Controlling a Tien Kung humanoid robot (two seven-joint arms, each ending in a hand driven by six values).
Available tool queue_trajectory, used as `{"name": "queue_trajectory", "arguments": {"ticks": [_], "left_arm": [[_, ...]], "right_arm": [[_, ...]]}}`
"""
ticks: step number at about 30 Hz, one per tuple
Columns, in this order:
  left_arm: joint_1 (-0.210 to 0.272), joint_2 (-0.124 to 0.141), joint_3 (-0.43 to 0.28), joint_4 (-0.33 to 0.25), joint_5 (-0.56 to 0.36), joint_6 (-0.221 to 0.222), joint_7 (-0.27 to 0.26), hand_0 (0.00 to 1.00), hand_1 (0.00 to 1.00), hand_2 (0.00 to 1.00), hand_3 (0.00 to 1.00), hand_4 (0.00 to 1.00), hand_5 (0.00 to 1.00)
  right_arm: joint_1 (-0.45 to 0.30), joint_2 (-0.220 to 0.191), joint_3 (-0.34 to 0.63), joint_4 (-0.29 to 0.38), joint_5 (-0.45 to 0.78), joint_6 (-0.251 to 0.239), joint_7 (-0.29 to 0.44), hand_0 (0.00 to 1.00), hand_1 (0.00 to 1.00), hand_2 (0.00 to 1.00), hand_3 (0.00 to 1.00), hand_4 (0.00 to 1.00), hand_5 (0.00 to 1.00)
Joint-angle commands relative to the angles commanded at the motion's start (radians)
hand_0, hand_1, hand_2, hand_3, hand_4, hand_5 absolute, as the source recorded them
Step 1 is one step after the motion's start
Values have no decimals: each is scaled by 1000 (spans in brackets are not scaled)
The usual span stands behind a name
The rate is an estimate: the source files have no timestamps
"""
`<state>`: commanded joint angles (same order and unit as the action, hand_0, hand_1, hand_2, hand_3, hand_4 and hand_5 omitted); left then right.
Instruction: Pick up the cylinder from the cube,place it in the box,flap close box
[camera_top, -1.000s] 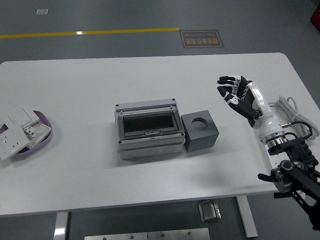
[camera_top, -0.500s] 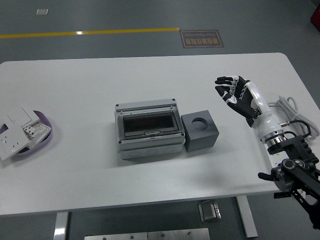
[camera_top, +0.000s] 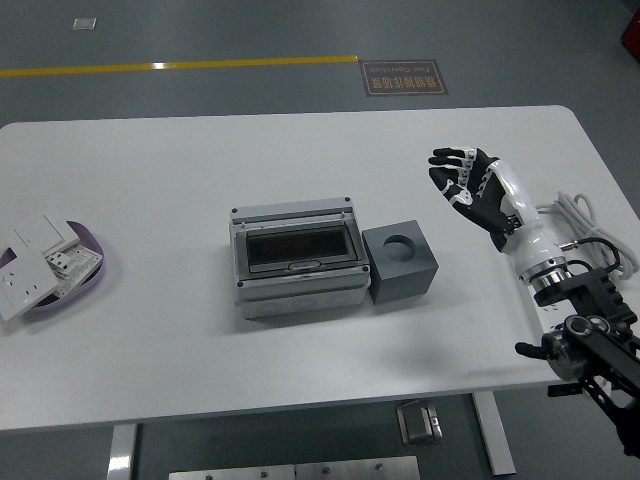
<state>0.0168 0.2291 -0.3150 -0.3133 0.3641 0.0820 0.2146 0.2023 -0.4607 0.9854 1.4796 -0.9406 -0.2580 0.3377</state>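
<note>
A grey cube with an empty round hole in its top stands mid-table. Right beside it on the left is a grey box whose dark see-through flap lies shut. No cylinder shows anywhere. My right hand hovers above the table to the right of and beyond the cube, fingers spread and holding nothing. The left arm is out of view.
A purple dish with several white switch plates sits at the table's left edge. A white cable lies near the right edge behind my right forearm.
My right hand has drifted slightly left and farther away. Nothing else has moved.
</note>
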Motion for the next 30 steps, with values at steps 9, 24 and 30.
{"name": "queue_trajectory", "arguments": {"ticks": [9, 24, 30], "left_arm": [[2, -2, 4, 0, -6, 0, -2, 610, 635, 627, 633, 684, 250], [7, -3, 6, 0, -9, 1, -2, 610, 636, 627, 633, 684, 250], [7, -4, 9, 0, -11, 1, -3, 611, 636, 627, 633, 684, 249]], "right_arm": [[0, -1, 2, -3, 9, 2, 2, 768, 699, 716, 685, 817, 369], [-5, 0, 8, -10, 17, 7, 4, 777, 703, 716, 687, 829, 356], [-8, 0, 10, -16, 33, 11, 9, 775, 703, 716, 682, 829, 354]]}}
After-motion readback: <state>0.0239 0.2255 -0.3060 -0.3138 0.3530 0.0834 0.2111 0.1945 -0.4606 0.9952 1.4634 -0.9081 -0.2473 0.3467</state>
